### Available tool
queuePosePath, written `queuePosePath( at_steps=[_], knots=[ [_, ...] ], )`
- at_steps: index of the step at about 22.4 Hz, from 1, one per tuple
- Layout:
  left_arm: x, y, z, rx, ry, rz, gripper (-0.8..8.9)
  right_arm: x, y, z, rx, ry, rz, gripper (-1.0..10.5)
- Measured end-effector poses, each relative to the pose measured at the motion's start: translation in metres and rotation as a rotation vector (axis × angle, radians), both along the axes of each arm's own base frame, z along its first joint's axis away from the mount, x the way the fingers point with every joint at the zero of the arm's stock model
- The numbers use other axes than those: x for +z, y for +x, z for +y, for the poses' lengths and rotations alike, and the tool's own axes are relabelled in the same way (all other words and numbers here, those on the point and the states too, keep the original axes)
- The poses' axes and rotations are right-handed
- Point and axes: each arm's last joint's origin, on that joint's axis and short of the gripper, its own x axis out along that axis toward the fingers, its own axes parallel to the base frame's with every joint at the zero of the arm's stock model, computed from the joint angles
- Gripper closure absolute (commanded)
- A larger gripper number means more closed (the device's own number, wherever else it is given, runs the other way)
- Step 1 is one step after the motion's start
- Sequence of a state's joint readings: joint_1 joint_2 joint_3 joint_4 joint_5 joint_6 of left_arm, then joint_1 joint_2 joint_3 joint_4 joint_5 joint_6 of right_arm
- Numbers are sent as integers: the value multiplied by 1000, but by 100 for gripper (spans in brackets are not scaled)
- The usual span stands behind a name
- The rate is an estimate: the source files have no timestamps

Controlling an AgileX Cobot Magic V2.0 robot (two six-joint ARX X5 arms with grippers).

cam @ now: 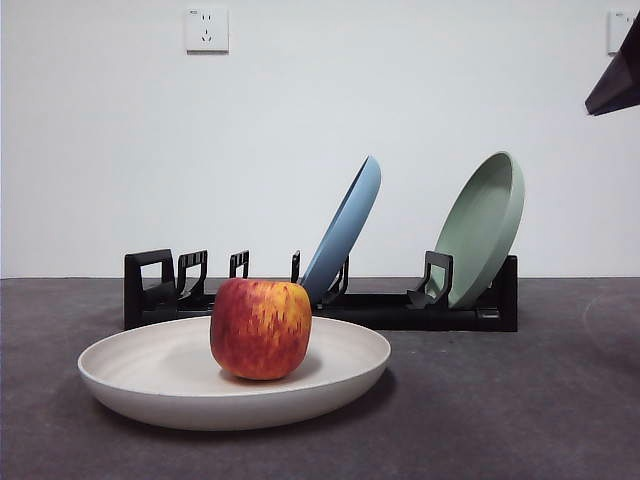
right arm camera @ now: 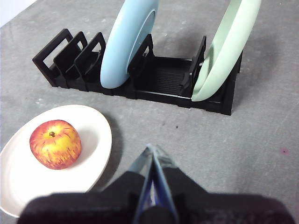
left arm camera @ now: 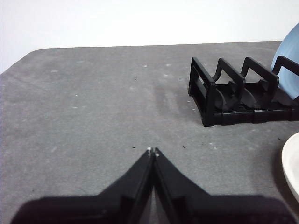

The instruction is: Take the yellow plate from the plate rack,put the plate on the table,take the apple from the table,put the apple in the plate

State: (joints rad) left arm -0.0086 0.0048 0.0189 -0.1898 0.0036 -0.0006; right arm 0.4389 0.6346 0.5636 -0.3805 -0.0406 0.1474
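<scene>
Front view shows the apple (cam: 260, 328) sitting in the yellow plate (cam: 150, 375), which lies flat on the table (cam: 500, 400) just in front of the plate rack (cam: 400, 310). Two other plates lean in the rack's slots: a light blue plate (cam: 345, 230) near the middle and a sage green plate (cam: 485, 225) toward the far end. The right gripper (right arm camera: 152, 151) hangs above the table with its jaws pressed together and nothing between them; the plate and apple lie ahead of it and off to one side, the rack farther ahead. The left gripper (left arm camera: 153, 151), jaws likewise closed on nothing, sits over bare table, with the rack's looped end ahead and to its side, well apart from its tips.
</scene>
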Motion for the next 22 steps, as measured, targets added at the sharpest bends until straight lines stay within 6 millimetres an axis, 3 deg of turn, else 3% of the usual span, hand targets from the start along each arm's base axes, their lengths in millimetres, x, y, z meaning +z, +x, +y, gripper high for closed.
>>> queuePosePath(
  at_steps=[11, 17, 19, 22],
  knots=[
    [0, 0, 0, 0, 0, 0, 816, 0, 0, 0, 0, 0, 2, 962],
    [0, 0, 0, 0, 0, 0, 816, 16, -25, -22, -96, -40, -198, 962],
    [0, 0, 0, 0, 0, 0, 816, 10, -32, -33, -161, -46, -268, 962],
    [0, 0, 0, 0, 0, 0, 816, -15, -38, -45, -270, -44, -362, 962]
  ],
)
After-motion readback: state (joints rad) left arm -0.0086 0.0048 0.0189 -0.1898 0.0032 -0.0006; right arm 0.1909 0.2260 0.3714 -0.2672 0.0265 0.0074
